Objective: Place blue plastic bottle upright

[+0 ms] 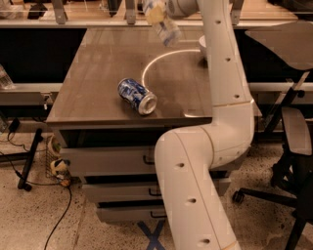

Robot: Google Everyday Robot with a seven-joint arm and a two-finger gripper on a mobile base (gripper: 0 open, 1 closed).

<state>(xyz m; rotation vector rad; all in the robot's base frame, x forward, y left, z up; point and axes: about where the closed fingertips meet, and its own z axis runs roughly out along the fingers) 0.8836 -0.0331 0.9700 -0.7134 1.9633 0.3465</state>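
Observation:
The blue plastic bottle (165, 28) is clear and bluish. It hangs tilted in the air above the far middle of the table (98, 73). My gripper (155, 10) is at the top of the view, shut on the bottle's upper end. My white arm (222, 73) rises on the right and hides part of the table. A blue-and-white metal can (137, 96) lies on its side near the table's front edge, apart from the bottle.
A white bowl (202, 46) peeks out behind my arm at the back right. Drawers (112, 161) sit below the tabletop. An office chair (293, 146) stands to the right. Cables and a small basket (56, 163) lie on the floor at left.

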